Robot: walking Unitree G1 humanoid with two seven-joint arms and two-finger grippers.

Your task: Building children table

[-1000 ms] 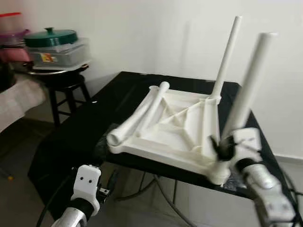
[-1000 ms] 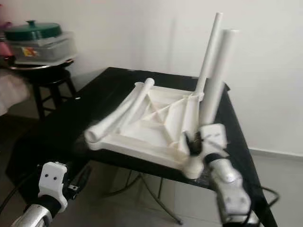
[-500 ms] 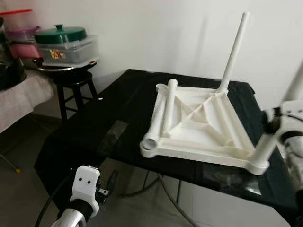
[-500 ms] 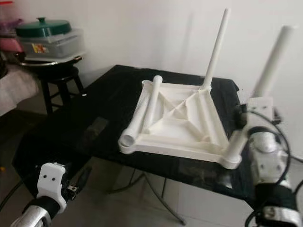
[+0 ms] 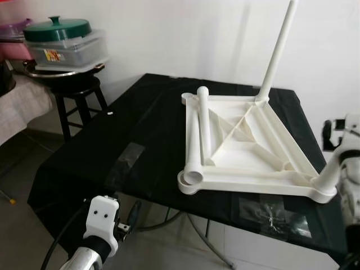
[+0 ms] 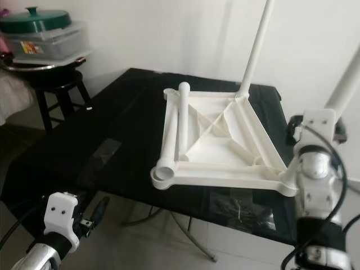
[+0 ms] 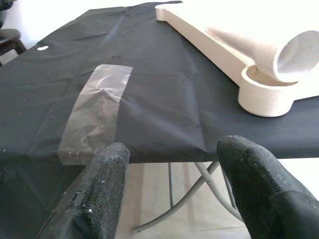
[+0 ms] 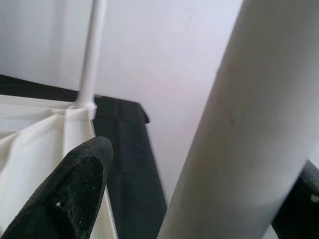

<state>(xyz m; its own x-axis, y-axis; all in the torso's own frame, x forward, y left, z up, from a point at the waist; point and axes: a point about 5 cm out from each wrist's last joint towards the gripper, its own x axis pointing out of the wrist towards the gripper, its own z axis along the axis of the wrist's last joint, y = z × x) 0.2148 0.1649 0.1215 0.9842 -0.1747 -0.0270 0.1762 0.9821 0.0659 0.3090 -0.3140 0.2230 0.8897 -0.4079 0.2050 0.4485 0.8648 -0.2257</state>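
The white tabletop (image 5: 242, 140) lies upside down on the black-covered table (image 5: 84, 163). One white leg (image 5: 277, 50) stands upright in its far corner. A loose leg (image 5: 201, 132) lies along its left rim. A further leg (image 6: 346, 84) stands in the near-right corner socket (image 6: 288, 184). My right gripper (image 6: 316, 126) is open around this leg (image 8: 239, 124); one finger (image 8: 75, 194) stands apart from it. Low in front of the table's near edge hangs my left gripper (image 7: 174, 147), open with nothing in it.
A black stool (image 5: 79, 93) at the back left carries containers with a green lid (image 5: 56, 28). A white wall stands close behind the table. Clear tape patches (image 5: 126, 160) lie on the black cloth. Metal table legs (image 6: 180, 230) cross underneath.
The whole picture has shifted as the camera moved, and the blur has gone. My right gripper stays at the near-right leg. The left gripper hangs as before.
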